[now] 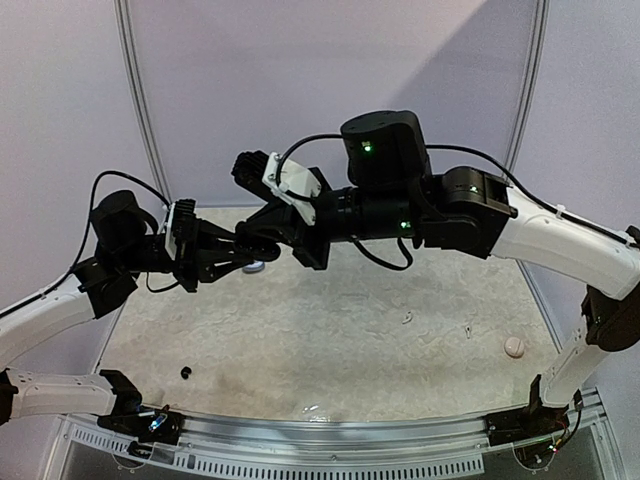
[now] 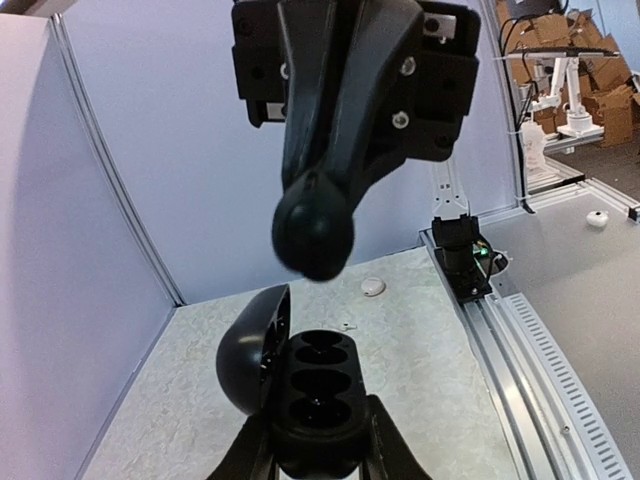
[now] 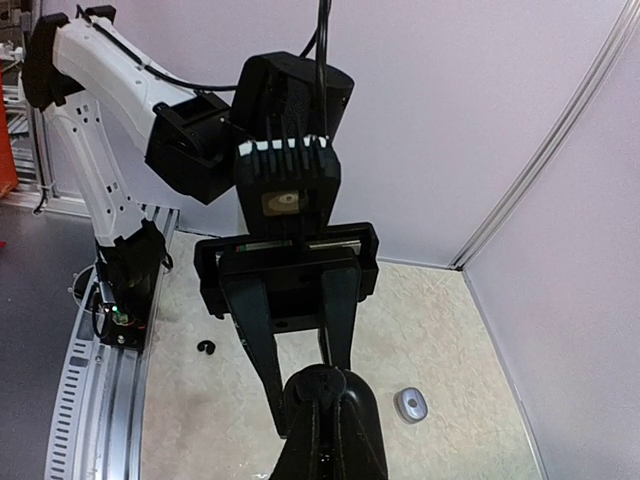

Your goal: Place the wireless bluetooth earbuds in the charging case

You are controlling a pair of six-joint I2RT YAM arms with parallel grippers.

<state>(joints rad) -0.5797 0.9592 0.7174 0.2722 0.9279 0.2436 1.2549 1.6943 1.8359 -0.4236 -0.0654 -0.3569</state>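
Left gripper [image 2: 318, 450] grasps the black charging case [image 2: 320, 385] above the table [image 3: 440, 320], lid [image 2: 250, 350] swung open to one side. Right gripper [image 2: 313, 238] clenched, tips just above the case; whether anything is pinched cannot be told. Grey oval gadget and black earbud [image 3: 208, 347] lie on the table.

A speckled beige tabletop [image 2: 420, 330] spreads beneath the left pincer [image 2: 315, 455]. Plain lilac walls [image 2: 150, 120] rise ahead of it and to its left. A perforated metal rail [image 2: 540, 340] runs along its right, with stacked cardboard boxes [image 2: 590, 60] far beyond.
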